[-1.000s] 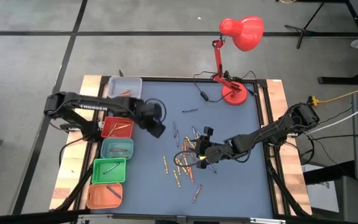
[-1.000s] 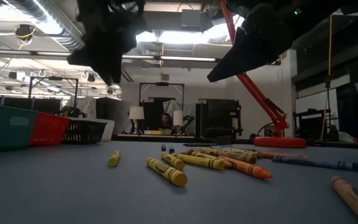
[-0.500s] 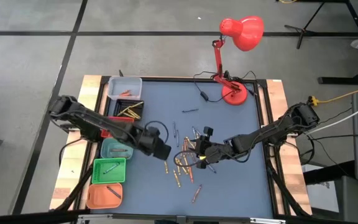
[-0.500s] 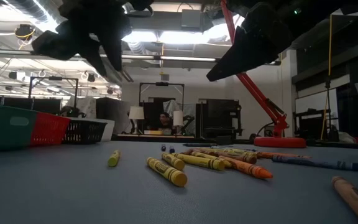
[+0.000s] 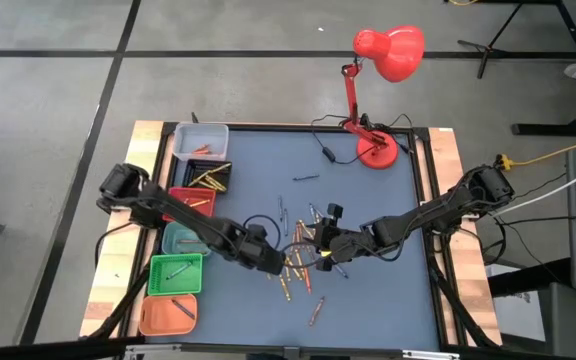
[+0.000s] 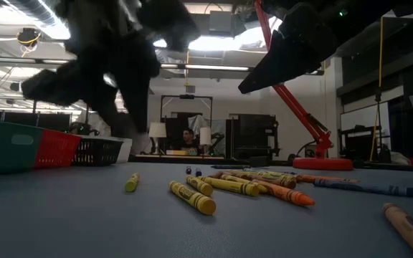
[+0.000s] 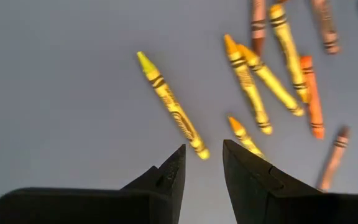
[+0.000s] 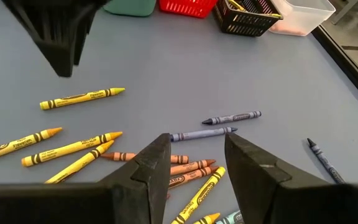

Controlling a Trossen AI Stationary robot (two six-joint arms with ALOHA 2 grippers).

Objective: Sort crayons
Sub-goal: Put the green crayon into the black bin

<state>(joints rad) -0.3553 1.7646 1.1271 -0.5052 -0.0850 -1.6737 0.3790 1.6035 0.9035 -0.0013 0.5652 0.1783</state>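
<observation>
Several crayons (image 5: 298, 262) in yellow, orange, blue and dark colours lie flat and loose on the blue-grey mat near the table's middle. My left gripper (image 5: 271, 262) hangs open just above the left edge of this scatter, pointing steeply down. In the left wrist view its fingertips (image 7: 202, 152) stand on either side of the end of a lone yellow crayon (image 7: 169, 107), above it and apart from it. My right gripper (image 5: 318, 245) waits open over the scatter's right part, raised above a blue crayon (image 8: 201, 134), with nothing between its fingers (image 8: 197, 140).
A row of small bins runs along the table's left side: white (image 5: 200, 140), black (image 5: 211, 178), red (image 5: 190, 203), teal (image 5: 188, 238), green (image 5: 176, 274), orange (image 5: 168, 314), some holding crayons. A red desk lamp (image 5: 376, 150) and its cable stand at the far right.
My left gripper has swung from over the mat beside the red bin toward the table's near right, coming down over the scattered crayons and rolling about its own axis; its fingers stay open. The crayons have not moved.
</observation>
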